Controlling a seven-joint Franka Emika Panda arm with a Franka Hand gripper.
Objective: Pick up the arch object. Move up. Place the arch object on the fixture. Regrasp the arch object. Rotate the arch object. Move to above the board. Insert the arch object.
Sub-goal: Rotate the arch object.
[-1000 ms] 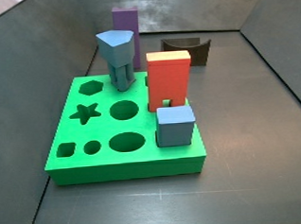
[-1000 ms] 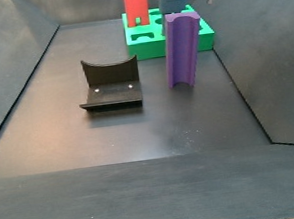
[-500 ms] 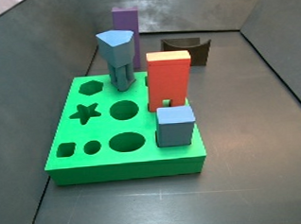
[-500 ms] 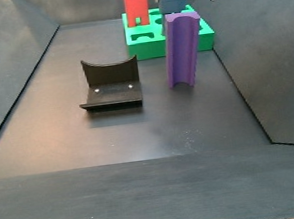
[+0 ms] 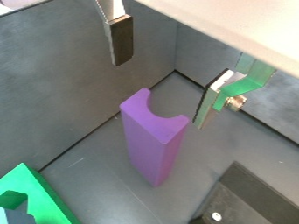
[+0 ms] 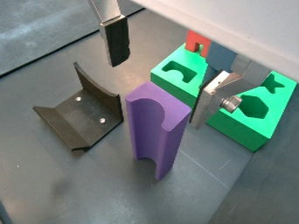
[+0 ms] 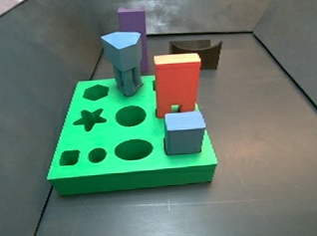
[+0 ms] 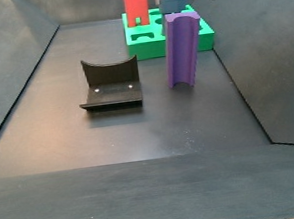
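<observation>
Dark floor; wrist views show gripper above arch object

Only the gripper turned between earlier and now.

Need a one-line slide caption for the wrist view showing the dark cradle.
Open hand poised above the upright purple arch block, dark cradle fixture and green board alongside.

Even, soft light; sharp, glare-free frames.
</observation>
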